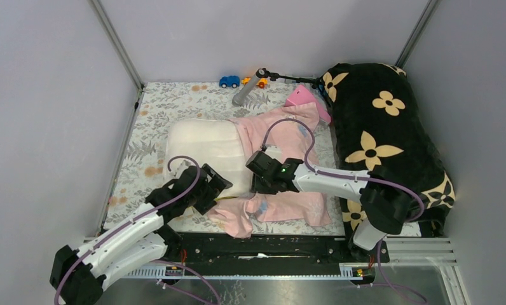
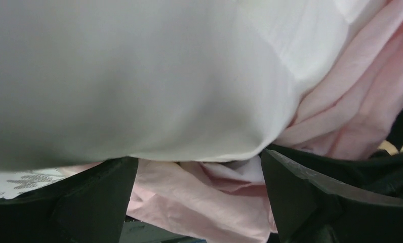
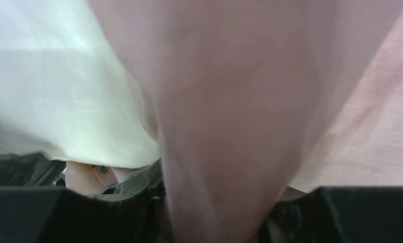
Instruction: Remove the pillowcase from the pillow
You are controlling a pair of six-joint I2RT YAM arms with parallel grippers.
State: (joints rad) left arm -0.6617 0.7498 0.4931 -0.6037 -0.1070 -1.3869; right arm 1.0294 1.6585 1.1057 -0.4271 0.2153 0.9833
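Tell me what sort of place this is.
Probably a robot test booth, staged like a bed: plain grey walls on metal posts, two arms bolted to a rail, and a leaf-print cloth carrying a pillow, a pink pillowcase and a black flowered blanket.

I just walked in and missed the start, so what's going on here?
The robot is pulling a pink pillowcase off a white pillow. The pillow's left part lies bare; the case is bunched over its right end. The right gripper is still part open around a loose fold of the case, while the left gripper sits open at the pillow's near edge.
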